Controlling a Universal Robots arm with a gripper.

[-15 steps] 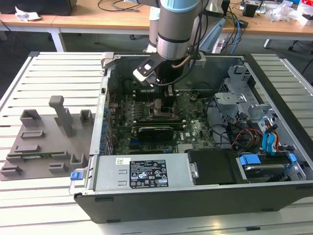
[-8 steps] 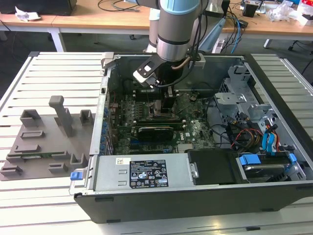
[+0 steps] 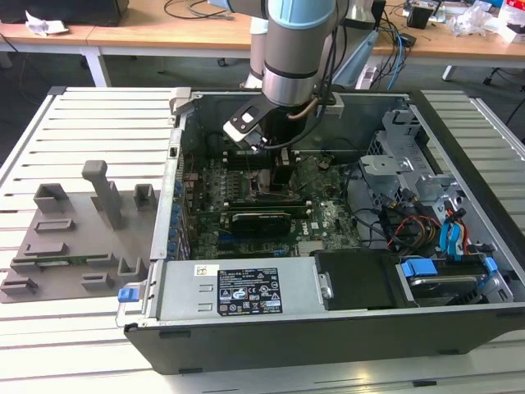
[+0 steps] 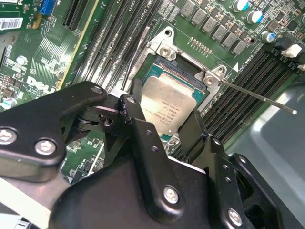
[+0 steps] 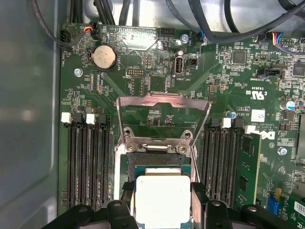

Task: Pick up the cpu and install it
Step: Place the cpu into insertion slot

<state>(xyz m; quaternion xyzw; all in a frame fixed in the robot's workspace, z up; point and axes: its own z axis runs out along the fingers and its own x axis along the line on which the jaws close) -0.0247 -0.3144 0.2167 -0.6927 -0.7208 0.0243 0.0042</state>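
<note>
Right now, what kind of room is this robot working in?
Probably a robotics lab or workshop: an opened computer case sits on a slatted metal table, with cable-strewn wooden desks behind.

- One robot arm reached into one open computer case.
- One gripper had two black fingers, one pressed against each side edge of the cpu.
- One cpu sat between them, over one socket.
- One metal load plate stood hinged open.
- One round coin battery lay on the board.
- Four white slot latches showed, two on each side of the socket.
- One grey tray lay outside the case, at the exterior view's left.
</note>
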